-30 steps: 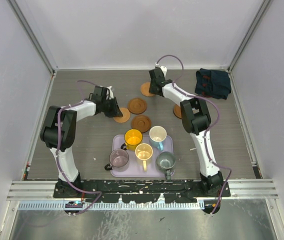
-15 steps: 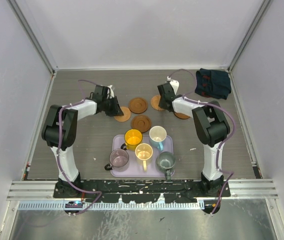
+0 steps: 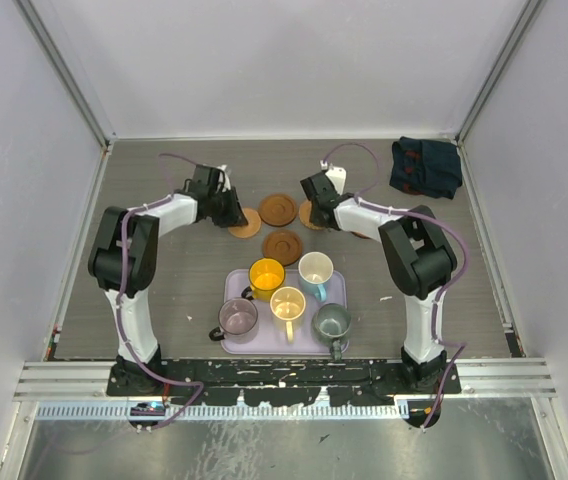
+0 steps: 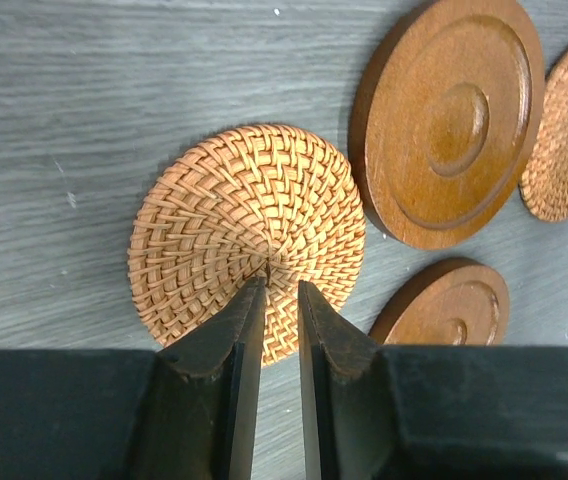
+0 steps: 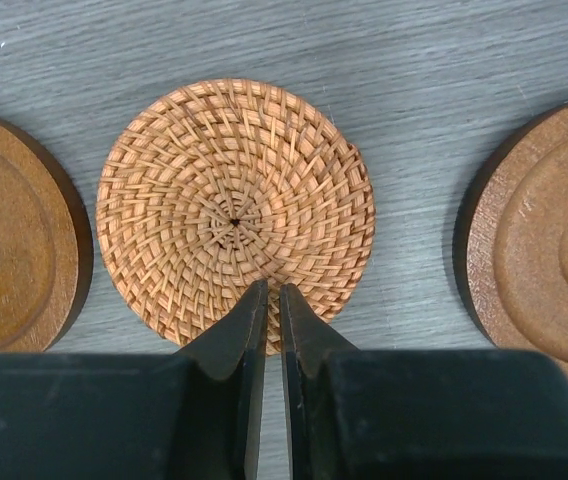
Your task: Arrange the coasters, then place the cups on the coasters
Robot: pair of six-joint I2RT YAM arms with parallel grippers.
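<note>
Grey worktop [image 3: 179,290]: five mugs [image 3: 287,302] sit in the lavender tray [image 3: 339,292], none on a coaster yet; the discs lie clustered beyond it. L end effector [image 4: 282,290], narrowly parted & holding nothing, has its tips on a woven coaster [image 4: 246,230] just beside a wooden coaster [image 4: 449,120]. R end effector [image 5: 273,292], clenched empty, is at the near edge of a second woven coaster [image 5: 236,200]. Risk, prob.: tips skid off the weave, or a pushed disc rides onto its wooden neighbour — spacing too tight for mugs.

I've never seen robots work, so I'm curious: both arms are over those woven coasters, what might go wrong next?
The woven coaster under the left fingers lies close beside a wooden coaster; a nudge might ride one onto the other. The right fingers work nearby, so the two might bump.
</note>
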